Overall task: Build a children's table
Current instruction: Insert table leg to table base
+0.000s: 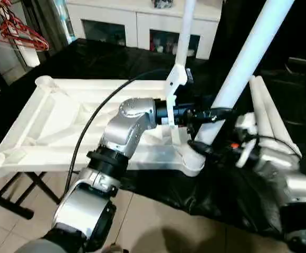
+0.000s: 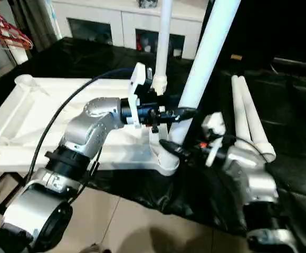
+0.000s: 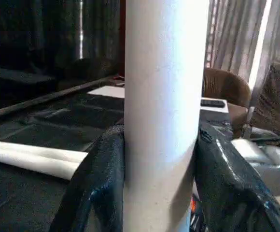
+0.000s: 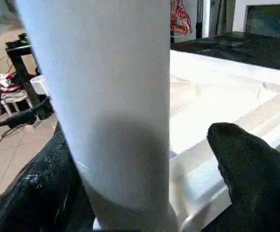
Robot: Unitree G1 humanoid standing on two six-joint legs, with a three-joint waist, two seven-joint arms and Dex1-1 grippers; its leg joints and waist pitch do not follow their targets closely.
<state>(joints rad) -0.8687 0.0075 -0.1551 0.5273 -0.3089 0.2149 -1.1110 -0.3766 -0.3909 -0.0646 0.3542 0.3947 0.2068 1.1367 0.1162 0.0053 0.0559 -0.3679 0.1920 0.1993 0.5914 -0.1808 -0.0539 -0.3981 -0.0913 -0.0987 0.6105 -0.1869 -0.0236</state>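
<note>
From the head camera I see the table top [image 1: 63, 121] lying underside up on the black-draped bench, with one leg [image 1: 242, 68] standing in its near corner socket [image 1: 192, 158] and another leg [image 1: 182, 37] standing at the far edge. Two spare legs [image 1: 271, 113] lie well to the right of that socket. My left gripper [image 1: 208, 115] clamps the near leg. On the left wrist camera, both fingers [image 3: 99, 179] press the tube. On the right wrist camera, my right gripper [image 4: 145, 183] straddles it, one finger [image 4: 251, 169] apart from it.
</note>
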